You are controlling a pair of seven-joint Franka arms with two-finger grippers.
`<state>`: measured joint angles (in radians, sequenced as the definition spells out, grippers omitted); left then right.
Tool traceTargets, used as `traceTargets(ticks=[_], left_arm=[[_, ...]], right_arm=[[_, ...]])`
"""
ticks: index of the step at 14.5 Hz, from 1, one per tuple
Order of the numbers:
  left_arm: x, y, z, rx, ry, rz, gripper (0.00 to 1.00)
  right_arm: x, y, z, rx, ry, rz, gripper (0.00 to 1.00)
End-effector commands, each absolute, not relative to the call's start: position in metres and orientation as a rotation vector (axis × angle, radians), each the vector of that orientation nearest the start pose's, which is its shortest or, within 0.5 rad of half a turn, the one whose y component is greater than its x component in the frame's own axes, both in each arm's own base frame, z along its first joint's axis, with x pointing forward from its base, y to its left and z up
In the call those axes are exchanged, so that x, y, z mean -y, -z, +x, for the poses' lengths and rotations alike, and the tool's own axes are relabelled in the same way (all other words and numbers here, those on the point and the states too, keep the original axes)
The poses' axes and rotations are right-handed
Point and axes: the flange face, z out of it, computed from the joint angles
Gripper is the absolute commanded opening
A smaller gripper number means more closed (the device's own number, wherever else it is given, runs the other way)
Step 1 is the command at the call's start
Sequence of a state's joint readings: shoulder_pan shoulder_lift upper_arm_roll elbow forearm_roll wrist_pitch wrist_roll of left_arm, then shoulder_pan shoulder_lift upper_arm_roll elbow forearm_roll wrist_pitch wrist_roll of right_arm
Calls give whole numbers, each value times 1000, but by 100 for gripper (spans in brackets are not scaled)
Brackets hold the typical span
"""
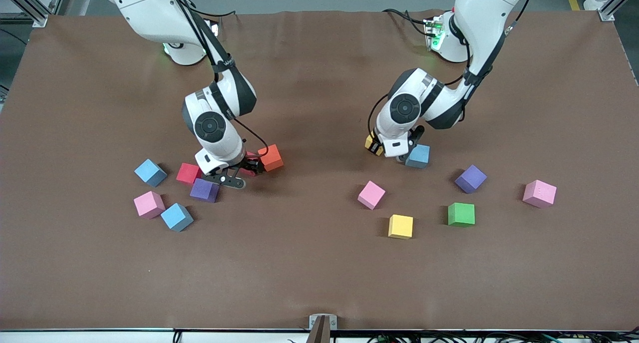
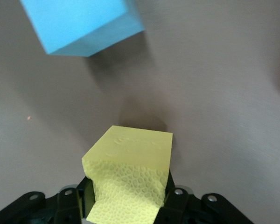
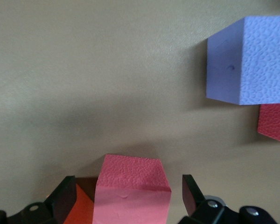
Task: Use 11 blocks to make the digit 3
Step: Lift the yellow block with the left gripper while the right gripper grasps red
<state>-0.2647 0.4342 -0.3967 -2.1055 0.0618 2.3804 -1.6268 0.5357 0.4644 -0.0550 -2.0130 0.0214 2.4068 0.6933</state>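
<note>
I see the small matte foam cubes scattered loose on the brown bench [image 1: 319, 263], in two groups, no figure formed.

The left gripper [image 1: 384, 151] is low at the bench, toward the left arm's end, its jaws clamped on a yellow foam cube [image 2: 130, 179]. A light blue cube [image 1: 418, 156] sits just beside it. Nearer the front edge lie a pink cube [image 1: 371, 194], a second yellow cube [image 1: 401, 226], a green cube [image 1: 461, 214], a purple cube [image 1: 471, 178] and, closest to the left arm's end, another pink cube [image 1: 539, 193].

The right gripper [image 1: 239, 175] is down at the other group, jaws spread wide on either side of a red cube [image 3: 130, 193] without touching it. An orange cube [image 1: 270, 158] is right against that red one. Beside the gripper sit a second purple cube [image 1: 204, 190] and a second red cube [image 1: 188, 173]. Toward the right arm's end lie a light blue cube [image 1: 150, 172], a pink cube [image 1: 149, 204] and one more light blue cube [image 1: 176, 217], the last two nearest the front edge.
</note>
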Motion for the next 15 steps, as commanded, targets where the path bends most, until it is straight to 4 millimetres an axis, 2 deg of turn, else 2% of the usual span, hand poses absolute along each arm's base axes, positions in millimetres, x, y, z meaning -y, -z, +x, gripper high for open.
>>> traceTargets(ticks=[1, 4, 6, 9, 11, 13, 15], left_arm=[[371, -230, 458, 1351, -197, -2798, 22], [398, -245, 453, 1245, -147, -2880, 20], [410, -249, 448, 1140, -86, -2923, 18], [429, -255, 440, 1044, -43, -2948, 16], [444, -258, 435, 944, -25, -2966, 16], [455, -261, 431, 855, -20, -2999, 16], [468, -259, 427, 716, -28, -3044, 16]], right_arm=[[-279, -209, 524, -380, -80, -3162, 100], [-283, -207, 519, -364, -96, -3170, 97], [-284, -204, 515, -357, -104, -3175, 88], [-290, -202, 509, -336, -112, -3181, 56], [-289, -202, 509, -336, -116, -3182, 43], [-289, -204, 510, -336, -116, -3182, 37], [-289, -211, 511, -333, -106, -3178, 37]])
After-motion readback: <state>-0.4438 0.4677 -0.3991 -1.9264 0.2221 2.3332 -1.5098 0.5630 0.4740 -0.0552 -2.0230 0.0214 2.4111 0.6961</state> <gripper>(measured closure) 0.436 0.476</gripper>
